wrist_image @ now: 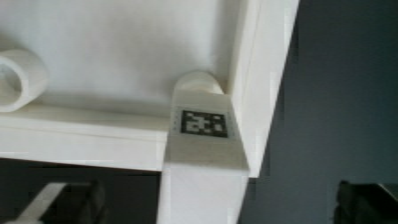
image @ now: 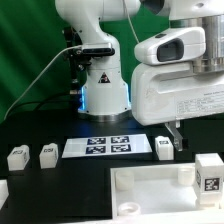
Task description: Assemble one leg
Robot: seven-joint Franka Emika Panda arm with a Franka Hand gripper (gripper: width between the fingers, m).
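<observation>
In the wrist view a white leg (wrist_image: pixel 203 150) with a square black-and-white tag stands against an inner corner of the large white panel (wrist_image: pixel 107 110). My gripper (wrist_image: pixel 214 205) is open. Its dark fingers (wrist_image: pixel 63 200) stand well apart on either side of the leg, not touching it. In the exterior view this leg (image: pixel 208 172) stands upright at the panel's (image: pixel 150 190) right side. The gripper (image: pixel 178 140) hangs just above it. Three more legs lie on the table, at the left (image: pixel 17 157), beside that one (image: pixel 47 153), and right of centre (image: pixel 164 148).
The marker board (image: pixel 110 147) lies flat in front of the robot base (image: pixel 105 90). A round hole (wrist_image: pixel 15 80) shows in the panel near the corner. The panel's raised rim (wrist_image: pixel 267 90) runs beside the leg.
</observation>
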